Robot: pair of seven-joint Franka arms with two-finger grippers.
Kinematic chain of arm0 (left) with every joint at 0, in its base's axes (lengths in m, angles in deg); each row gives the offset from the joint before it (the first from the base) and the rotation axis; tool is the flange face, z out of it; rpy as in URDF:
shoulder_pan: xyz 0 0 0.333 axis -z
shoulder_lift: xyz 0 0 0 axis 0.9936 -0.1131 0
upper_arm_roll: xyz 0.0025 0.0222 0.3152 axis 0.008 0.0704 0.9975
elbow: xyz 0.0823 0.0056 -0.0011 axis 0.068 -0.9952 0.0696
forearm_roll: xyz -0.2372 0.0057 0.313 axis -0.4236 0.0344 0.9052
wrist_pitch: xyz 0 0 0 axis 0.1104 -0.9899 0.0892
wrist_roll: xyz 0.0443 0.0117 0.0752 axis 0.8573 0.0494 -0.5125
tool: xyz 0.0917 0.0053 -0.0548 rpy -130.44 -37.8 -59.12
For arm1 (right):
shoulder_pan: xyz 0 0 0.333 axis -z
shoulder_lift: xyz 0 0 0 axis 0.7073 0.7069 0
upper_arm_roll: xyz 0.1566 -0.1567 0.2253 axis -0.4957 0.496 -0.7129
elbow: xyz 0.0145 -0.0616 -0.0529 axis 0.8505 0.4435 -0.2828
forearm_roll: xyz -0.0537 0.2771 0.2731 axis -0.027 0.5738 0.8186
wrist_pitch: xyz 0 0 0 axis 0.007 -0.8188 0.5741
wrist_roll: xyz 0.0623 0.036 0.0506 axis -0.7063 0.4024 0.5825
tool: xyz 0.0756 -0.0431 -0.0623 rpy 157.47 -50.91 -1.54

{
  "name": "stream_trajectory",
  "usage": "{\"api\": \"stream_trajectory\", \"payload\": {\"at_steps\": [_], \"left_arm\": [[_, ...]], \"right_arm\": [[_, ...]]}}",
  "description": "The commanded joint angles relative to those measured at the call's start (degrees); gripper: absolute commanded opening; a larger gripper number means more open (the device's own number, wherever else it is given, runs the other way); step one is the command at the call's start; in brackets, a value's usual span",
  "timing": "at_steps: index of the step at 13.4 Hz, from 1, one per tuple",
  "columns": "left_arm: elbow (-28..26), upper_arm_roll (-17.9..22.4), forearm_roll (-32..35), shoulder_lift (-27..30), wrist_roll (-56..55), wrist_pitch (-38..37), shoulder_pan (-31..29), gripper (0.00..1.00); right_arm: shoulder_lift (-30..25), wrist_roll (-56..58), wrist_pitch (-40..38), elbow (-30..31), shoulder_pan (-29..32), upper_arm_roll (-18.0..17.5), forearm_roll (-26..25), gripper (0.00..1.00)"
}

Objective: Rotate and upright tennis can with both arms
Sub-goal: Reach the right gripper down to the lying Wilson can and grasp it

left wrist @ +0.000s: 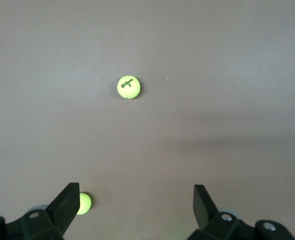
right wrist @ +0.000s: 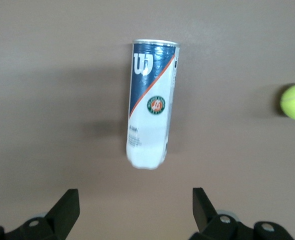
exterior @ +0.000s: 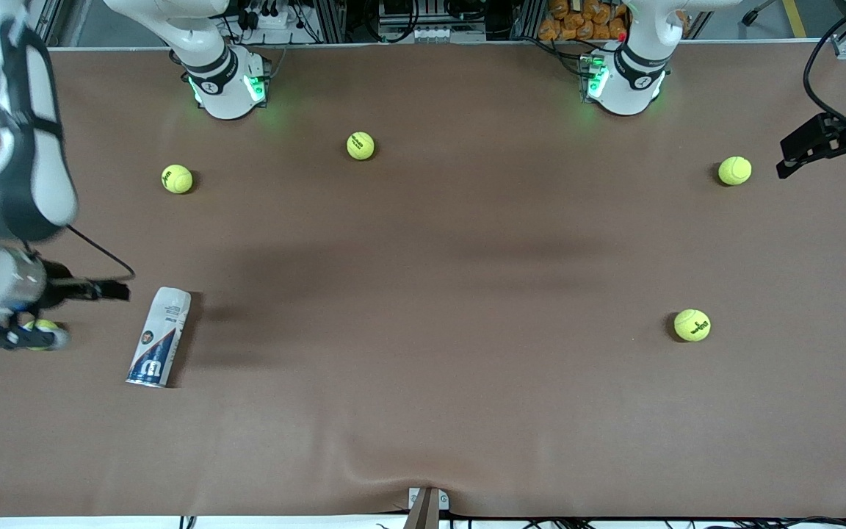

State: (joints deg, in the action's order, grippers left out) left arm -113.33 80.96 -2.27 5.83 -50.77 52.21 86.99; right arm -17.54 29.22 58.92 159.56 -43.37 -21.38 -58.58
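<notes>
The tennis can lies on its side on the brown table toward the right arm's end, its dark-blue end nearer the front camera. In the right wrist view the tennis can shows its white "W" and red-blue wedge. My right gripper hangs open over the table beside the can's white end, apart from it, with nothing between its fingers. My left gripper waits open over the left arm's end of the table, far from the can; its fingers hold nothing.
Several tennis balls lie about: one partly under the right gripper, one and one nearer the bases, one beside the left gripper, one nearer the front camera. Arm bases stand along the table's edge.
</notes>
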Motion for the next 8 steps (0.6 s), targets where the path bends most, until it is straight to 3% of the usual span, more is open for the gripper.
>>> {"api": "stream_trajectory", "payload": {"at_steps": [1, 4, 8], "left_arm": [[1.17, 0.07, 0.46, -1.16, 1.23, 0.26, -0.23, 1.00], [1.00, 0.07, 0.46, -1.24, 0.53, 0.17, -0.06, 1.00], [0.65, 0.07, 0.72, -1.33, 0.61, 0.17, 0.21, 1.00]], "right_arm": [[5.95, -0.88, 1.30, -1.51, 1.34, -0.03, -0.03, 1.00], [10.53, -0.79, 5.69, -1.42, 1.87, -0.03, 0.06, 1.00], [12.56, 1.41, 13.59, 2.00, 2.13, -0.11, 0.49, 1.00]]}}
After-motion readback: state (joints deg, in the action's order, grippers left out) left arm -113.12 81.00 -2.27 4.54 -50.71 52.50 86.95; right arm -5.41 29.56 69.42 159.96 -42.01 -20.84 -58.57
